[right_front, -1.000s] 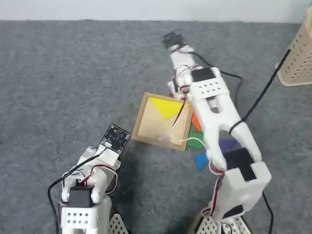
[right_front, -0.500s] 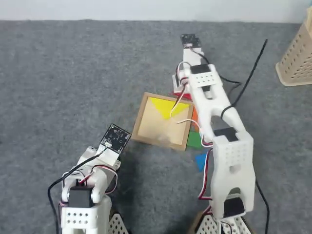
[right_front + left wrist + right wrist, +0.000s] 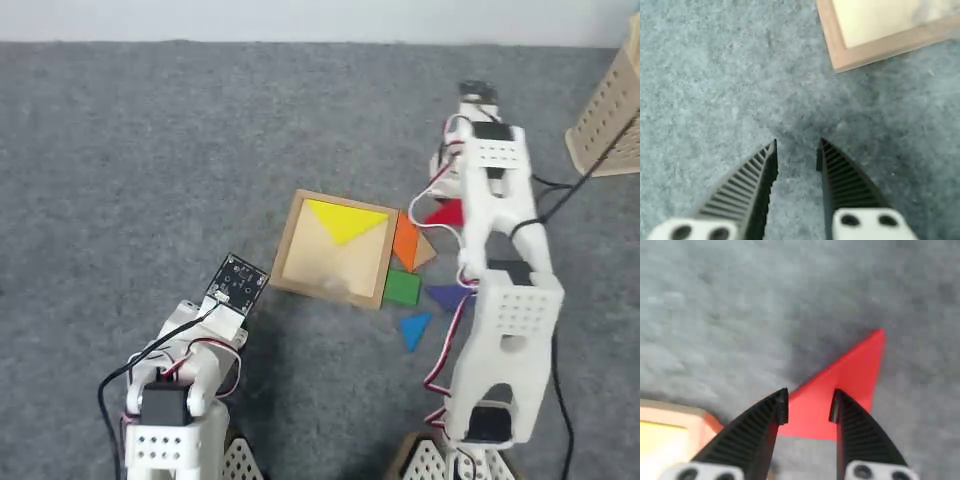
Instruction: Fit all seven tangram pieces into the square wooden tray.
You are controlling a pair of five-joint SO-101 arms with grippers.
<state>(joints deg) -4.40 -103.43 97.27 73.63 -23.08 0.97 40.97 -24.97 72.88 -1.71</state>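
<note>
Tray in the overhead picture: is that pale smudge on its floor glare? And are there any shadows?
High view: the pale patch inside the tray may be glare or a scuff; I cannot tell which. Left wrist view: it shows there too. Right wrist view: a soft shadow darkens the carpet beside the red triangle, ahead of the right gripper.

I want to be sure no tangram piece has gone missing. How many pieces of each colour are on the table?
yellow piece: 1, in the tray
orange piece: 1
red piece: 1
green piece: 1
purple piece: 1
blue piece: 1
Total: 6 clear pieces. A brownish bit beside the orange one may be a seventh.
</note>
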